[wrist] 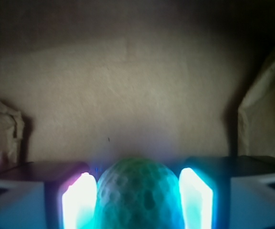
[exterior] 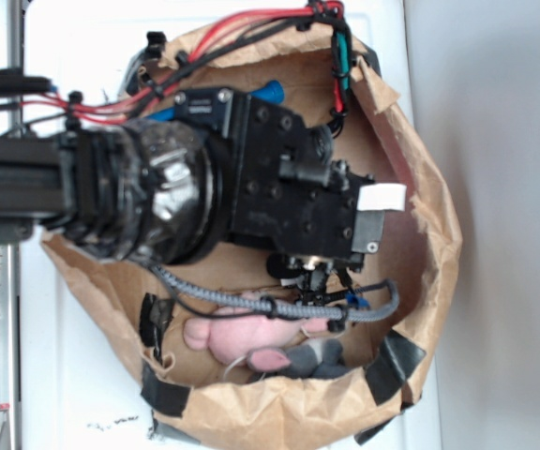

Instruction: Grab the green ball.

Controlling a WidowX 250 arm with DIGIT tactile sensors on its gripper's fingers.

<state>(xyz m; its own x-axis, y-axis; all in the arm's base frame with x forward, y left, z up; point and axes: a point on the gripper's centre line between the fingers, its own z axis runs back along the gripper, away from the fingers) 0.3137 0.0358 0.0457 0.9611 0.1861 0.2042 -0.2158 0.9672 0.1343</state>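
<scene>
— Reaching down into the crumpled brown paper bag (exterior: 420, 187), is the black robot pincer (wrist: 138, 200) there for the small mint-green dimpled ball (wrist: 137, 195)?

— Apparently so; the ball sits on the bag's floor, squarely between the two glowing finger pads (wrist: 78, 200).

— Gripped?

— The pads stand just beside its flanks, narrowly parted; firm contact cannot be told. A pink plush toy (exterior: 242, 336) lies well apart, by the wall.
</scene>
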